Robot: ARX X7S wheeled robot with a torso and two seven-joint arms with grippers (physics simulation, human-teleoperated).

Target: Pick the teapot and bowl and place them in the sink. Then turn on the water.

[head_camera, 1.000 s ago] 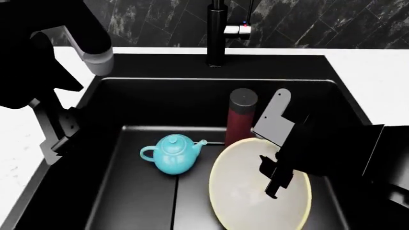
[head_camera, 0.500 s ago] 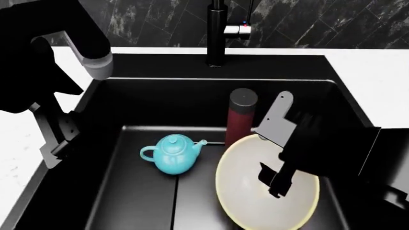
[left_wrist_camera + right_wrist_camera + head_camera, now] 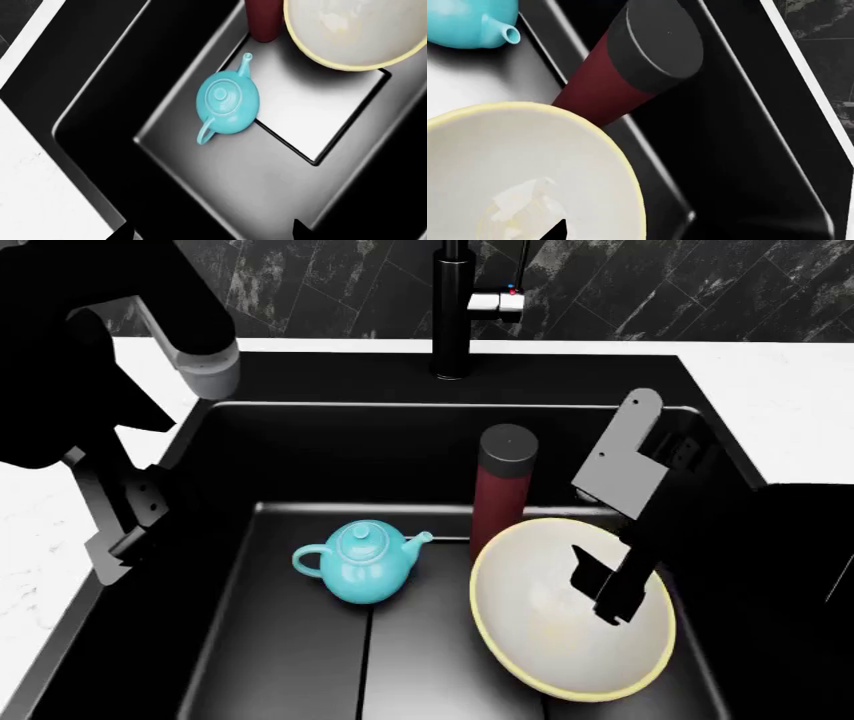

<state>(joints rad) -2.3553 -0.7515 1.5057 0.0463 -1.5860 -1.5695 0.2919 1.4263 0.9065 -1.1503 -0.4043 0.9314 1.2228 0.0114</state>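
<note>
Right gripper [image 3: 607, 595] hangs over the bowl [image 3: 534, 660] in the sink [image 3: 441, 420], finger state unclear, no visible grasp.

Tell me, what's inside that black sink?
The sink holds a turquoise teapot, a cream bowl and a dark red cylinder. The floor beneath the bowl is hidden.

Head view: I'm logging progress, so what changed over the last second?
The bowl shifted rightward and settled lower in the sink, while the right tool rose and drew right. The teapot, the red cylinder and the left tool stayed put.
</note>
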